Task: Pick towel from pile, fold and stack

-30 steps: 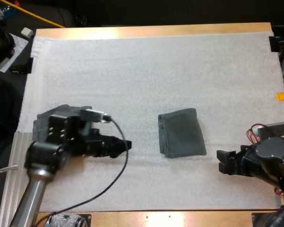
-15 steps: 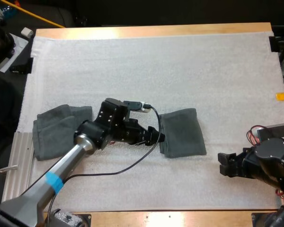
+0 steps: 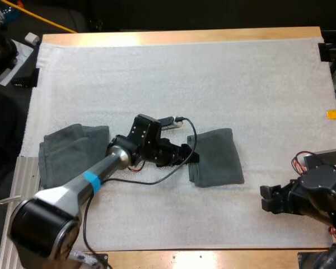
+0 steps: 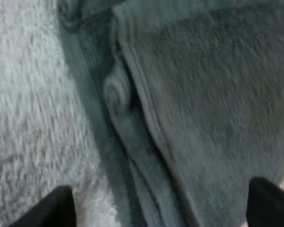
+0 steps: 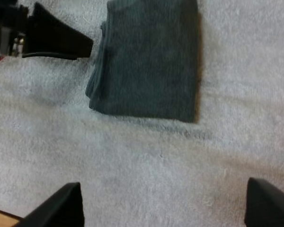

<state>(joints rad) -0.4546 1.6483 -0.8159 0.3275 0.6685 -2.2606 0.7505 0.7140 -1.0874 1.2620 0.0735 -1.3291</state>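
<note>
The wooden table [image 3: 179, 36] bears a white mat [image 3: 185, 78] that covers nearly all of its top. The left arm [image 3: 101, 176] enters at the near left corner in the high view and reaches across the mat toward its middle.

The rumpled towel [image 3: 73, 151], dark grey-green, lies at the mat's left side, beside the left arm and apart from its gripper. The folded towel [image 3: 218, 157], the same colour and the smaller of the two, lies flat near the mat's middle, well apart from the rumpled towel. Its layered edge faces left.

The left gripper [image 3: 191, 158] is at that layered edge; whether its tip touches the cloth or hangs just over it cannot be told. In the left wrist view its fingers [image 4: 59, 208] stand spread, with the towel's stacked folds between and below them and nothing pinched.

The right gripper [image 3: 267, 199] sits over bare mat near the table's right side, closer to the near edge than the folded towel and apart from it. In the right wrist view its fingers [image 5: 61, 205] are likewise spread wide over bare mat and hold nothing. The folded towel and the left gripper's black tip lie beyond them.
</note>
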